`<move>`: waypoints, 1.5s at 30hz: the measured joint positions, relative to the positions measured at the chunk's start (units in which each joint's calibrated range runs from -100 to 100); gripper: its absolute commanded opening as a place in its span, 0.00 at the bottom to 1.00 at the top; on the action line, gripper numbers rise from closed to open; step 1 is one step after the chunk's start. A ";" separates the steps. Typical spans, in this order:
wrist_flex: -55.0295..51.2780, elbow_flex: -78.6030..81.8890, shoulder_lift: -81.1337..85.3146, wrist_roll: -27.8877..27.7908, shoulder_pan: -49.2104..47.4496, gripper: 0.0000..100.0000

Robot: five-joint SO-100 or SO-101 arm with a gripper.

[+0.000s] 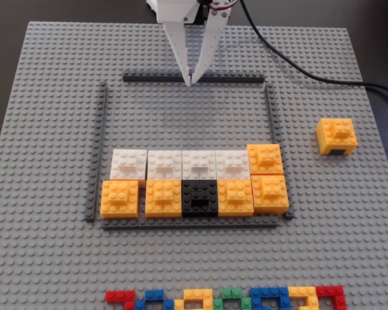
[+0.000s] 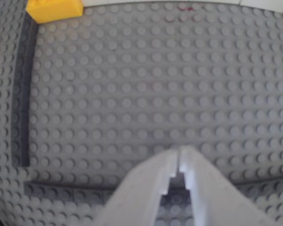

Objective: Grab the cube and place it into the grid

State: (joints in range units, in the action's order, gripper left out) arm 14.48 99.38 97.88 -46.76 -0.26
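Pincer hanging pinched together and empty over the grid's far strip, cube waiting outside.

In the fixed view the gripper [image 1: 191, 80] is pointing down with fingertips nearly touching, holding nothing; the wrist view is showing the same narrow tips [image 2: 179, 160]. The cube [image 1: 336, 136] is sitting alone on the baseplate [image 1: 45, 97], outside the grid [image 1: 270, 116], at about four o'clock from the pincer. The grid's right strip is lying between them; white cubes [image 1: 180, 164] are filling most of the second-nearest row.

Fixed view: six orange-yellow cubes [image 1: 336, 135], five inside the grid [image 1: 269, 110]; four white cubes [image 1: 129, 163]; one black cube [image 1: 199, 197]; four dark grey strips; perhaps seven multicoloured bricks [image 1: 226, 300], partly cropped.
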 measured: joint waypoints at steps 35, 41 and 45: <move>-9.57 -44.66 -36.47 7.47 -12.40 0.00; -11.43 -55.43 -45.80 10.35 -17.13 0.01; -13.53 -64.87 -54.62 12.31 -19.32 0.00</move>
State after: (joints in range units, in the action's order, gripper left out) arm 0.95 34.51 43.26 -34.46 -19.58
